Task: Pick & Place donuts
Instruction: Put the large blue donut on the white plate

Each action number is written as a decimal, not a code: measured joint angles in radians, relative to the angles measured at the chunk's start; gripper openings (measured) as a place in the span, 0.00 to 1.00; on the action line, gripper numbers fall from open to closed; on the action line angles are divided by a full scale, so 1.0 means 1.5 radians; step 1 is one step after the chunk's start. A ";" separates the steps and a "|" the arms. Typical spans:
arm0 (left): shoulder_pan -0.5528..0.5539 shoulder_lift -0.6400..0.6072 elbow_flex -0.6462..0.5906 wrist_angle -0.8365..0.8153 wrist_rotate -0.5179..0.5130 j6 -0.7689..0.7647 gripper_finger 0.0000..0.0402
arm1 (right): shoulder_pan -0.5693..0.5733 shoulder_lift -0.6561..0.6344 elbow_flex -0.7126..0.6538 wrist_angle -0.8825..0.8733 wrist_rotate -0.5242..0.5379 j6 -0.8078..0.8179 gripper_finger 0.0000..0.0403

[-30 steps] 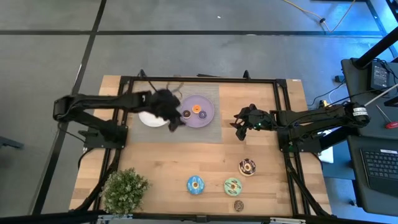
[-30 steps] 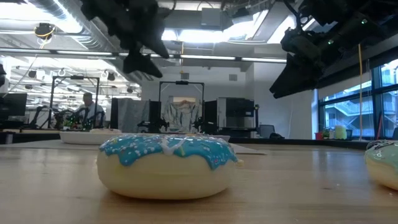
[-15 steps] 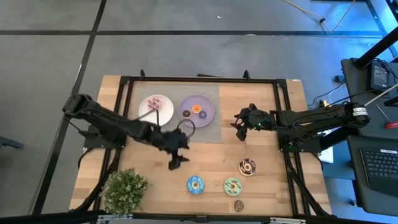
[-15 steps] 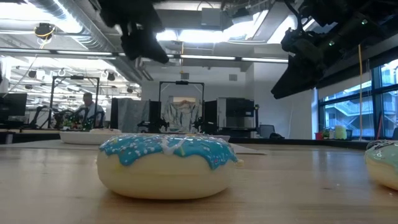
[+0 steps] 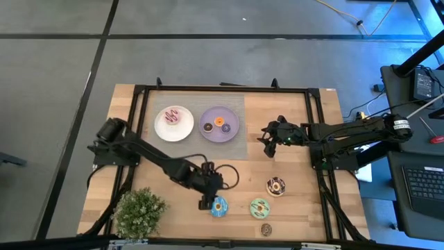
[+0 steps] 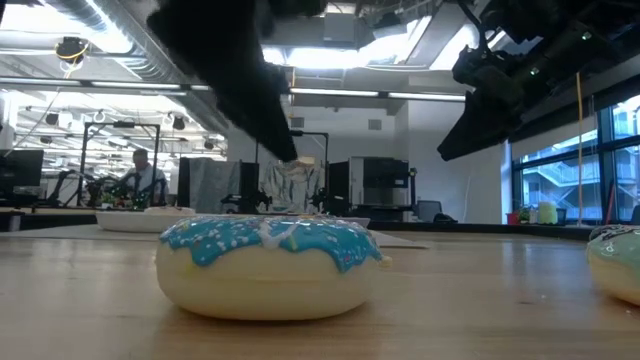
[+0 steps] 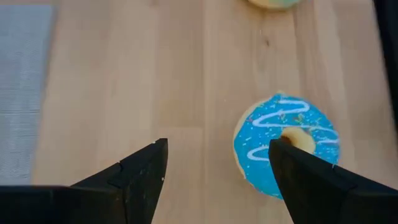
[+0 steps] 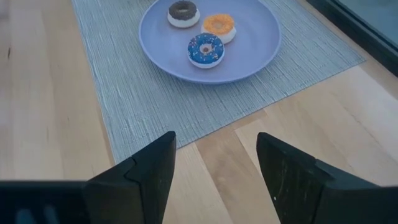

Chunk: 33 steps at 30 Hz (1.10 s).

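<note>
My left gripper [image 5: 204, 202] is open and empty, above the table just left of the blue-iced donut [image 5: 218, 206]. In the left wrist view [image 7: 217, 155] one finger stands over that donut [image 7: 286, 146]. The green donut [image 5: 260, 206], the chocolate donut [image 5: 276, 185] and a dark-brown mini [image 5: 266, 229] lie flat on the wood near the front edge. The pink donut [image 5: 173, 117] lies on the white plate [image 5: 164, 128]. Three minis lie on the lilac plate [image 8: 255, 43]. My right gripper [image 5: 266, 144] is open and empty, above the table right of the mat.
A grey woven mat [image 5: 232, 147] lies under both plates at the far middle. A small potted plant [image 5: 139, 212] stands at the near left corner. A black frame [image 5: 136, 125] runs round the table. Bare wood lies between the mat and the row of donuts.
My left gripper has swung from above the white plate toward the table's near edge and come down beside the blue donut. The pink donut, which the gripper hid before, now shows on the white plate. My right arm has kept still.
</note>
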 joint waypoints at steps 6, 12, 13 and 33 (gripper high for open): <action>-0.018 0.043 0.005 0.017 -0.002 -0.001 0.68 | 0.000 0.000 0.000 -0.003 0.000 -0.013 0.56; -0.035 0.061 0.005 0.076 0.001 -0.001 0.68 | 0.000 0.000 0.000 -0.008 0.000 -0.013 0.56; -0.037 0.064 0.005 0.084 0.002 -0.001 0.68 | 0.000 0.000 0.000 -0.008 0.000 -0.013 0.56; -0.040 0.120 0.006 0.085 0.032 -0.022 0.68 | 0.000 0.000 0.000 -0.011 0.000 -0.013 0.56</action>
